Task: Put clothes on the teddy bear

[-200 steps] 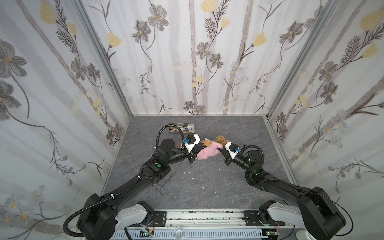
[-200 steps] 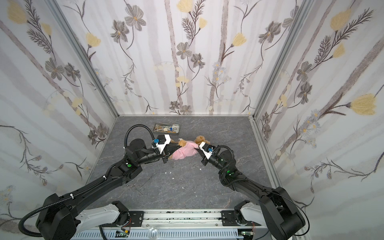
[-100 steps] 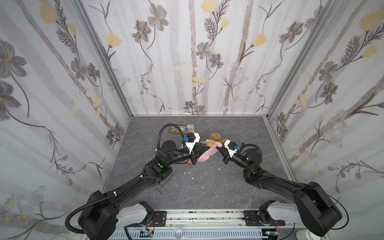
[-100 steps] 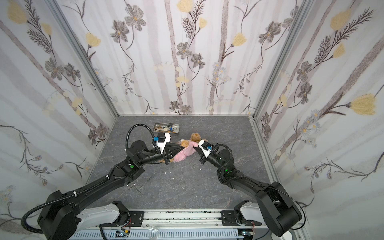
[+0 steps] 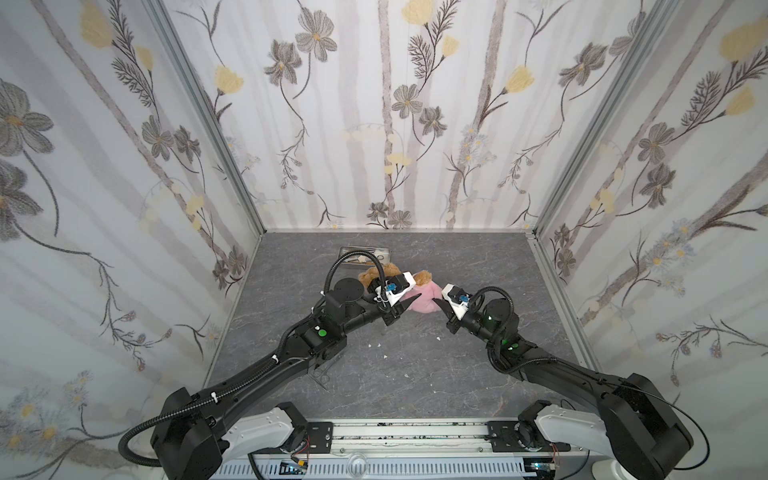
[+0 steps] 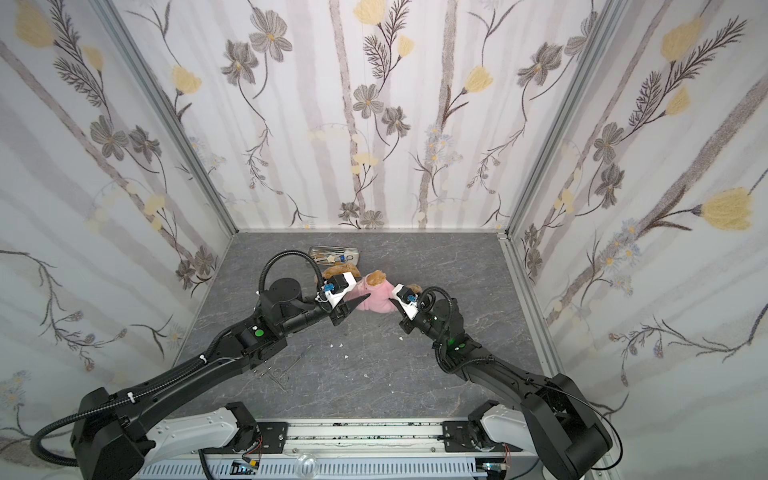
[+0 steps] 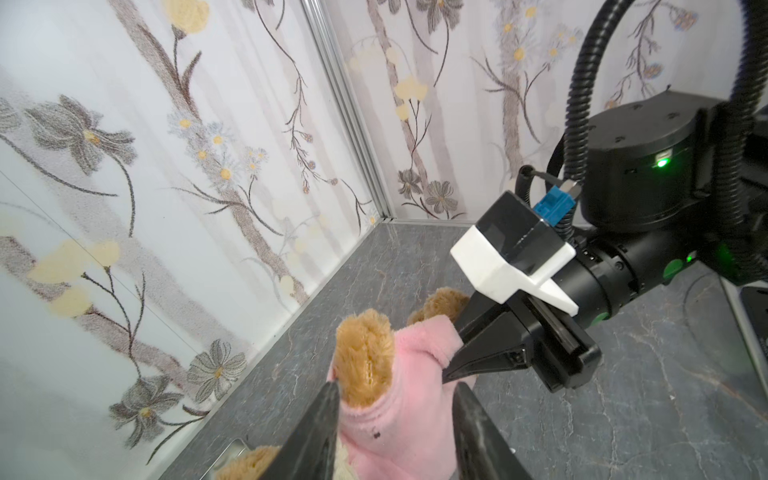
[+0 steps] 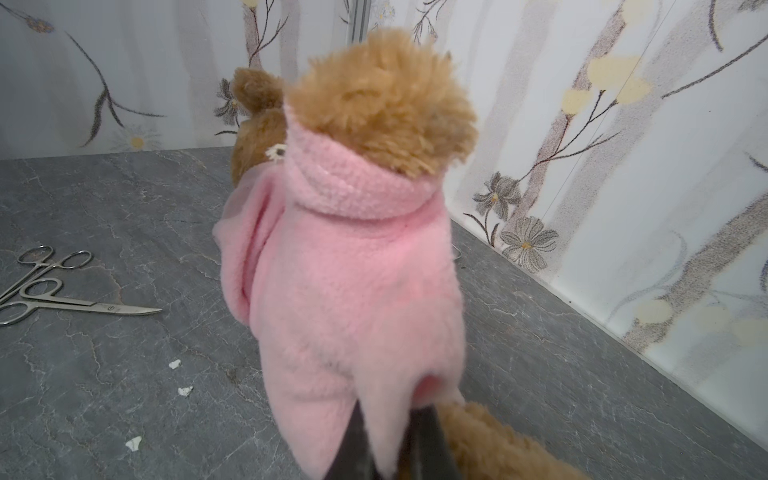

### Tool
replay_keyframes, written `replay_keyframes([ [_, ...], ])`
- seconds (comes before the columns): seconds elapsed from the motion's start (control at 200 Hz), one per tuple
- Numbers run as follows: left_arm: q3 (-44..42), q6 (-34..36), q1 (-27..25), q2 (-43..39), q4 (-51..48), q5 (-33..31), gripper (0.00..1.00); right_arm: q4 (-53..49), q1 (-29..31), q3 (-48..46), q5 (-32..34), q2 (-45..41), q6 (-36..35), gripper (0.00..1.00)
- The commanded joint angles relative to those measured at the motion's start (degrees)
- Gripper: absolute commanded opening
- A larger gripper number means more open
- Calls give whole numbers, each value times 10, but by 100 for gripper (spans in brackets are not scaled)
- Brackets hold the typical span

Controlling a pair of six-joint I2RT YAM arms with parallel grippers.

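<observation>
Our right jaws are pinching the pink shirt (image 8: 353,291) hem, left jaws spread; we are judging the teddy bear (image 8: 382,104) soft, light, torso-grippable.

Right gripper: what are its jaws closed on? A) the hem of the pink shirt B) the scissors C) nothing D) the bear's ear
A: in the right wrist view the right gripper is shut on the lower edge of the pink shirt that the teddy bear wears; the scissors lie apart from it.
</observation>
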Motion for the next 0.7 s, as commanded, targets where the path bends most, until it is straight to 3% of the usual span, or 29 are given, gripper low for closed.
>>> replay_keyframes([
  [0.0,29,26,-1,29,-26,-28,49,20,8,7,20,3,-20,0],
  [0.345,94,-31,0,121,-41,-28,54,8,24,9,36,1,-41,0],
  [0.694,109,-84,1,149,-42,-17,38,-1,40,9,64,5,-64,0],
])
